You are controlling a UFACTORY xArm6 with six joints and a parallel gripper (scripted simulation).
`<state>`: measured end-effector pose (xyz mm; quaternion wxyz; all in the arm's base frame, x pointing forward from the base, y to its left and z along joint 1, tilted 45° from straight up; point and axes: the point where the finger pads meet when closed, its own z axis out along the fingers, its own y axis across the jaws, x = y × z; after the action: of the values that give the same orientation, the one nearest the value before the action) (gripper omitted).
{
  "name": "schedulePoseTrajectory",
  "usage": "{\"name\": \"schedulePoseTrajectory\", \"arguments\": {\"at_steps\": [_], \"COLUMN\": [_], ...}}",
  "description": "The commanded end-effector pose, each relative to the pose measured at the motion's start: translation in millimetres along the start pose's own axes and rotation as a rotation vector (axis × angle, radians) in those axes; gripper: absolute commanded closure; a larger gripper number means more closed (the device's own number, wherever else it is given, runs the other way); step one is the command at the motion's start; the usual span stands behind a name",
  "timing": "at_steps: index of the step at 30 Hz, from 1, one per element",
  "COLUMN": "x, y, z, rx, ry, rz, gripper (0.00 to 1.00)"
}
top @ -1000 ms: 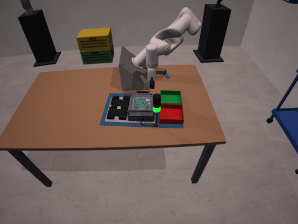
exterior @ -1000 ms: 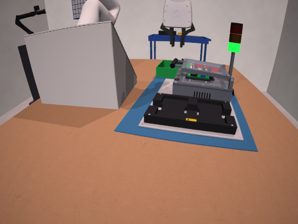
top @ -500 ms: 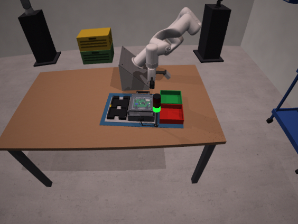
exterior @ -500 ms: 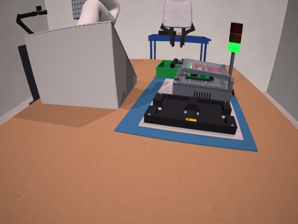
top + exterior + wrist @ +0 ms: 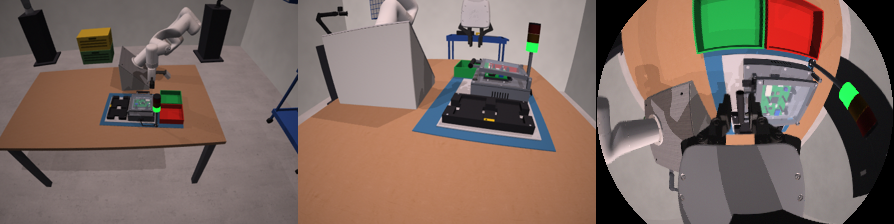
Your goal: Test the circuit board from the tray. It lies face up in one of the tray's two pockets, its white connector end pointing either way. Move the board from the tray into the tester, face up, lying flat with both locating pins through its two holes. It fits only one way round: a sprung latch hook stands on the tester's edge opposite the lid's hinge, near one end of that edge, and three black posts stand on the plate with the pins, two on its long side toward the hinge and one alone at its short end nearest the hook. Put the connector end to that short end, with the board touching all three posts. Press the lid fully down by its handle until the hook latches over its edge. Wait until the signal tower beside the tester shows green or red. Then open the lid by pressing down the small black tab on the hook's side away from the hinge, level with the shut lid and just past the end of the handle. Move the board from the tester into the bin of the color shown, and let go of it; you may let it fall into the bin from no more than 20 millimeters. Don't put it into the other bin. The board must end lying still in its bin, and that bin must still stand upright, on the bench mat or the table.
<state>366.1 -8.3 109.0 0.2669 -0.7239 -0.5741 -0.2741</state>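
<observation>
Green circuit board (image 5: pixel 141 102) sits in the grey tester (image 5: pixel 500 88); signal tower (image 5: pixel 532 47) shows green. Black-fingered gripper (image 5: pixel 475 40) hovers partly open, empty. Remaining: transfer board to green bin (image 5: pixel 171 97).

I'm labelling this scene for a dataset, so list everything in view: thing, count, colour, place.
Table: one, brown wood, centre of room.
Bench mat: one, blue, on the table.
Tray: one, black, both pockets vacant, on the mat.
Tester: one, grey, beside the tray, lid partly raised.
Circuit board: one, green, inside the tester.
Signal tower: one, green light lit, beside the tester.
Green bin: one, on the mat.
Red bin: one, next to the green bin.
Crates: two, yellow stacked on green, on the floor behind the table.
Black pedestals: two, rear floor.
Cart: one, blue, at the right.
Grey wedge housing: one, on the table.
Arm: one, white.
Pincer: one, black fingers partly open, holding nothing, above the tester.
</observation>
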Motion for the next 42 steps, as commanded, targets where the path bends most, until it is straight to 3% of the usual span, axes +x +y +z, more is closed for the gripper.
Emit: {"name": "schedulePoseTrajectory", "arguments": {"at_steps": [1,22,42], "x": [-1,-61,-64], "y": [1,-1,-1], "z": [-1.1,-1.1,9.0], "rx": [-0.003,-0.003,-0.003], "ry": [-0.001,-0.001,-0.001], "rz": [-0.001,-0.001,-0.001], "gripper": [0.73,0.73,0.73]}}
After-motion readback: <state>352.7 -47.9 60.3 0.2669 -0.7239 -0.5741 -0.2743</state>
